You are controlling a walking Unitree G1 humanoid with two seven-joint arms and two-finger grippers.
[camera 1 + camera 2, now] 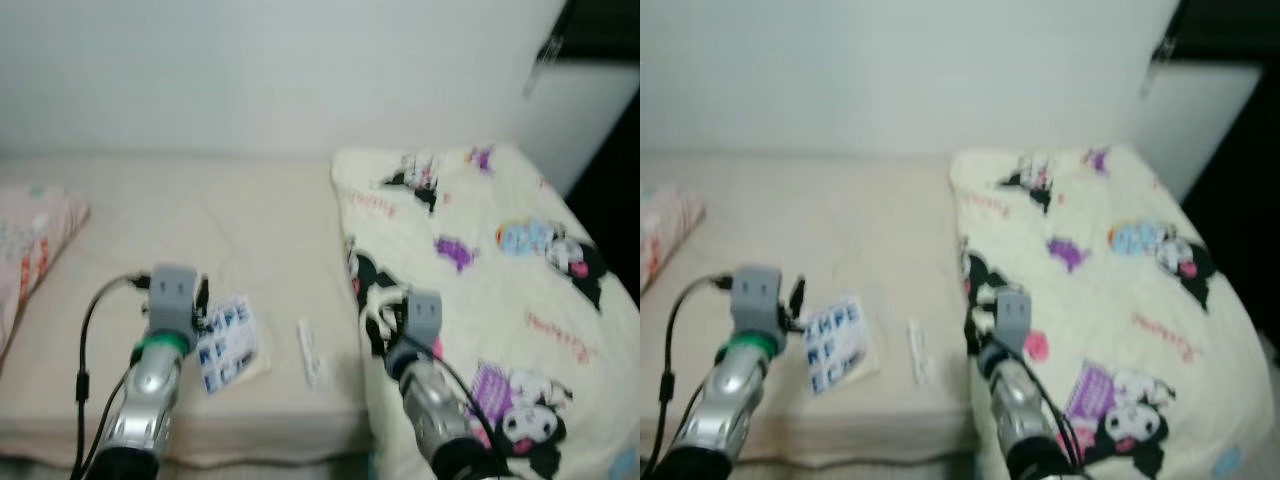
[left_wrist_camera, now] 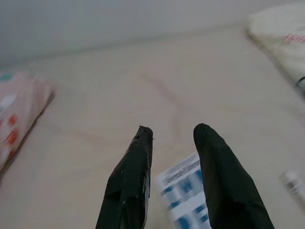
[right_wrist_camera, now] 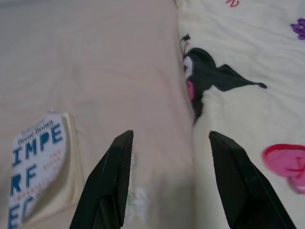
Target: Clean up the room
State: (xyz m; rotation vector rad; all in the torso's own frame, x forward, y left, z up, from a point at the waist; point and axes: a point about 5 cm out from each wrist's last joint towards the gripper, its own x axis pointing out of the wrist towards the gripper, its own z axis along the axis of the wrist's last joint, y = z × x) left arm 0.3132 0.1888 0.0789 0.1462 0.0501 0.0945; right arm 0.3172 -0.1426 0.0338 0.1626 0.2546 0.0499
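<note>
A white book with blue lettering (image 1: 227,343) lies on the beige mattress (image 1: 230,230) near its front edge. A small white tube (image 1: 312,352) lies just right of it. My left gripper (image 2: 172,134) hovers open beside the book's left edge, with the book (image 2: 187,198) showing between its fingers. My right gripper (image 3: 169,136) is open above the seam where the mattress meets the folded cartoon-print blanket (image 1: 490,280). The book (image 3: 35,167) sits off to one side of its fingers.
A pink patterned pillow (image 1: 28,245) lies at the mattress's left end. A white wall (image 1: 270,70) runs behind the bed. A dark opening (image 1: 605,170) stands at the far right beyond the blanket.
</note>
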